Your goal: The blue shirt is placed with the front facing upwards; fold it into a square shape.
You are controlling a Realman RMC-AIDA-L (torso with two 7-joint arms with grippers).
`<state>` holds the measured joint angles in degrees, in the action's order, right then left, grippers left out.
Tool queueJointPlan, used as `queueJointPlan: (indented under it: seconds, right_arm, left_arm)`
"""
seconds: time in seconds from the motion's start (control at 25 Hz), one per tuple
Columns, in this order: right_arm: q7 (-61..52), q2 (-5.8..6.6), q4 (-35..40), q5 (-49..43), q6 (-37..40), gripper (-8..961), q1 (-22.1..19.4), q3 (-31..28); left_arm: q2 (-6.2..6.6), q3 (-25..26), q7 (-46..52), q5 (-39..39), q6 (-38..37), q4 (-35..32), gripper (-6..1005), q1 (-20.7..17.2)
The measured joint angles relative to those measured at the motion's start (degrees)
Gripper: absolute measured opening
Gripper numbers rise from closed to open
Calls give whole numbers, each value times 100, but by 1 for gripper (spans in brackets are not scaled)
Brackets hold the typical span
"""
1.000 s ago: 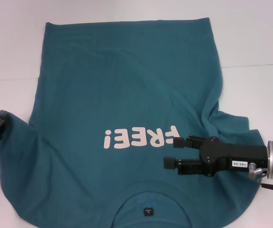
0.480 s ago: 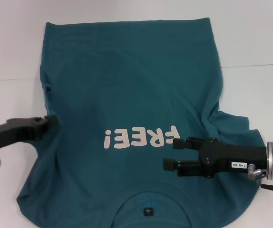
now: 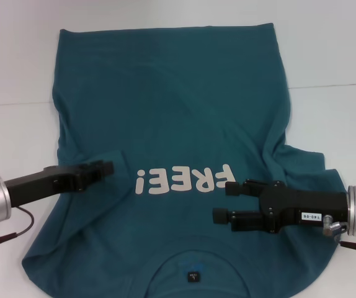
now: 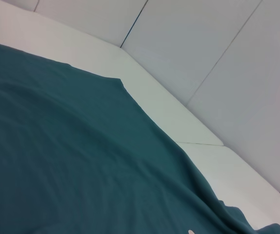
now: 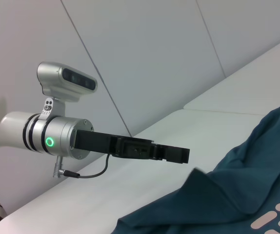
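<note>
Where the white bench [image 3: 327,56] carries it, the blue shirt [image 3: 165,112] lies front up, collar toward the robot, hem at the far side. Pale "FREE!" lettering [image 3: 184,180] reads upside down from the head view; this print serves as landmark.

Left gripper [image 3: 105,167]: reaches in from the robot's left, tips just beside the "!" end of the lettering, over the shirt. A fold of cloth is bunched along that side of the print, the sleeve turned inward onto the body. The fingers are nearly closed, not pinched on cloth. From the right wrist view the same gripper [image 5: 183,155] hangs just above a raised peak of fabric, green ring lit on the arm's wrist.

Right gripper [image 3: 223,202]: on the opposite side of the lettering, just beneath the "F" end and nearer the collar. Its two fingers [image 3: 235,186] stand apart, nothing between them, hovering over the cloth.

Shirt's right sleeve is rumpled and spread out on the bench beyond the "F" end. Small dark label [image 3: 193,275] sits inside the collar, on the near side of the lettering. Left wrist view shows only smooth shirt cloth [image 4: 71,161] and a hem corner against bench.
</note>
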<state>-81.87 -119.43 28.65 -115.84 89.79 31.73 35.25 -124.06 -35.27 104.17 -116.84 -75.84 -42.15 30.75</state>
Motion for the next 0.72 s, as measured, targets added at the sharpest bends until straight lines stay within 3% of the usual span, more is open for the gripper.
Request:
queueJointPlan:
  seconds: [0.2,0.28,0.52,0.72]
  right_arm:
    - [4,0,11,2,6,945,0,0]
    - [1,3,16,10,15,945,0,0]
    - [-33,7,40,25,38,944,0,0]
    - [-58,9,48,27,48,944,0,0]
  left_arm:
    - [18,51,6,7,-8,-78,196,-115]
    - [27,59,-11,7,48,-138,412,-189]
    - [20,49,-35,-31,289,-217,654,-355]
    - [7,15,-68,-302,290,-178,766,-409]
